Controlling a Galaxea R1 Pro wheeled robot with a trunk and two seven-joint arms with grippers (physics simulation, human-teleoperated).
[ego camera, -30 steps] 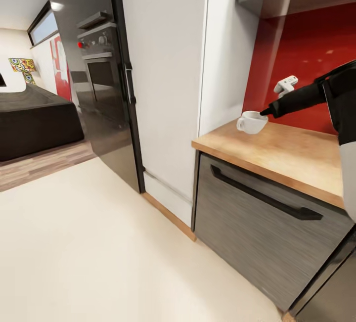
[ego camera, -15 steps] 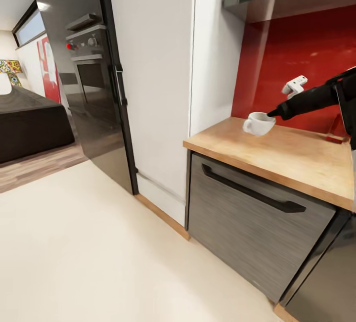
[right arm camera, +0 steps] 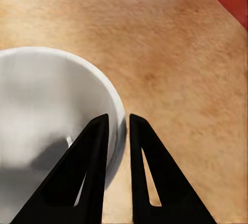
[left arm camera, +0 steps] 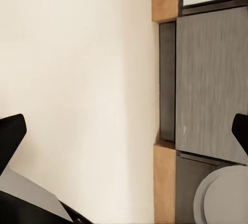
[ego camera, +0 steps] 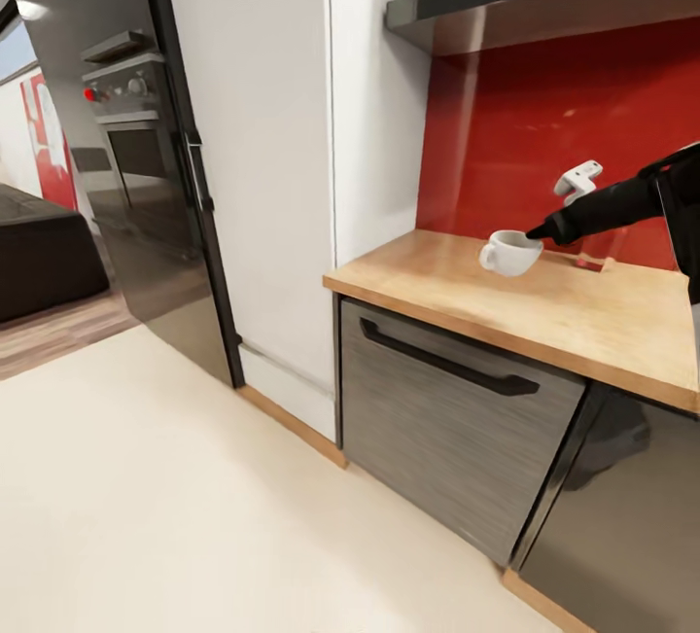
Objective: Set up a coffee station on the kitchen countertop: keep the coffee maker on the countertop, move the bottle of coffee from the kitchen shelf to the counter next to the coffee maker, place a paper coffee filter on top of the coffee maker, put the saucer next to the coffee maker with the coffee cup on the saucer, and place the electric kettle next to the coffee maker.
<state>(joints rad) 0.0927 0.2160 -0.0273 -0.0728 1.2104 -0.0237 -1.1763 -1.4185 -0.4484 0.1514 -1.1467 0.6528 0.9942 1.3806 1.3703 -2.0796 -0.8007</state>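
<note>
White coffee cup [ego camera: 509, 253] hangs over wooden countertop [ego camera: 544, 307], your right end effector [ego camera: 538, 232] clamped on its rim, one finger inside. Saucer not visible; left end effector [left arm camera: 124, 131] spread apart, empty.

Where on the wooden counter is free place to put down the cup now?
The counter is bare under the cup, from the white wall to the front edge over the drawer. Only a small reddish thing lies by the red wall, behind the right end effector.

Head view high, angled down at countertop [ego camera: 544, 302], right wrist close above it, left wrist facing floor [left arm camera: 77, 79]
</note>
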